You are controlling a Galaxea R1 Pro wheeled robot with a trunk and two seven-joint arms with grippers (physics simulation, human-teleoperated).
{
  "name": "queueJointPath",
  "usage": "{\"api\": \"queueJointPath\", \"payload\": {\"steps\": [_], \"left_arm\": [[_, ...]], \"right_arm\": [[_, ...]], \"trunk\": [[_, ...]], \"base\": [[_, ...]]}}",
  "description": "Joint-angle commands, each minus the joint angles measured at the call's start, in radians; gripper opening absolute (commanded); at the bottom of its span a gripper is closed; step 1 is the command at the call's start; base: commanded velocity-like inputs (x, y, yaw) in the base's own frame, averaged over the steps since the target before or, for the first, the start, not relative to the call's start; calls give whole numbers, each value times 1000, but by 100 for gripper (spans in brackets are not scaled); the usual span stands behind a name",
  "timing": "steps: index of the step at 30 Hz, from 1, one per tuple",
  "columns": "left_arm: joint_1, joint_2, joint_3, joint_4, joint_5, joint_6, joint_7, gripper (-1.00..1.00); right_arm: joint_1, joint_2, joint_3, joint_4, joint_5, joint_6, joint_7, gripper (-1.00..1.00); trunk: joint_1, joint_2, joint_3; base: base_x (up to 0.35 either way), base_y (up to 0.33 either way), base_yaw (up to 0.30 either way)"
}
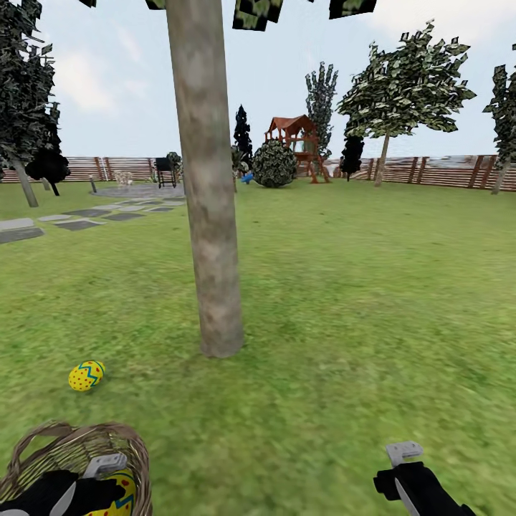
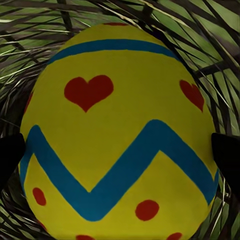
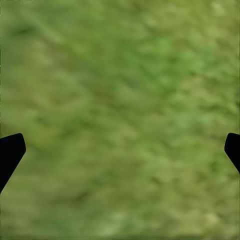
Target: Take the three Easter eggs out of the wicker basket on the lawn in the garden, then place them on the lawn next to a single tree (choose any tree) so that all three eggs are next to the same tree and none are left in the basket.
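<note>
A: What is hidden or cut off?
B: The wicker basket [image 1: 136,459] is cropped at the near-left corner. The left gripper [image 1: 86,487] reaches into it, covering most of an egg [image 1: 118,494]; a third egg cannot be made out.

A: Egg appearance and location?
B: Yellow, blue zigzag, red hearts and dots. The egg in the basket [image 2: 120,130] sits between the left fingertips [image 2: 10,155], contact unclear. Another egg [image 1: 86,375] lies on the lawn [image 1: 358,287], near-left of the tree [image 1: 208,215].

A: Right gripper [image 3: 120,150]?
B: Spread apart over grass, holding nothing.

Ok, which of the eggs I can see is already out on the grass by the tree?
The egg lying on the lawn left of the tree trunk's base. The other egg sits inside the wicker basket, with the left claw fingers either side of it.
</note>
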State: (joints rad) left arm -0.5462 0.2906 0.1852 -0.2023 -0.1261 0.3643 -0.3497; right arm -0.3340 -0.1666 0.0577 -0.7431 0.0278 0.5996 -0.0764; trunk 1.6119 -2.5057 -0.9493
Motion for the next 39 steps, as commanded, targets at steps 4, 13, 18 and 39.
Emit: {"api": "queueJointPath", "payload": {"steps": [4,13,18,39], "left_arm": [[0,-4,10,0,-6,7,-8,-100],[0,-14,11,0,-7,13,-6,-100],[0,-13,11,0,-7,13,-9,-100],[0,-14,11,0,-6,13,-11,-100]], "right_arm": [[0,-1,5,-1,3,6,-3,100],[0,1,7,1,3,6,-3,100],[0,1,7,1,3,6,-3,100],[0,1,8,25,5,4,-5,100]], "trunk": [[0,0,-1],[-3,1,26],[-6,2,45],[-39,55,121]], "base": [[0,0,0],[-8,5,0],[-220,191,0],[-134,119,0]]}}
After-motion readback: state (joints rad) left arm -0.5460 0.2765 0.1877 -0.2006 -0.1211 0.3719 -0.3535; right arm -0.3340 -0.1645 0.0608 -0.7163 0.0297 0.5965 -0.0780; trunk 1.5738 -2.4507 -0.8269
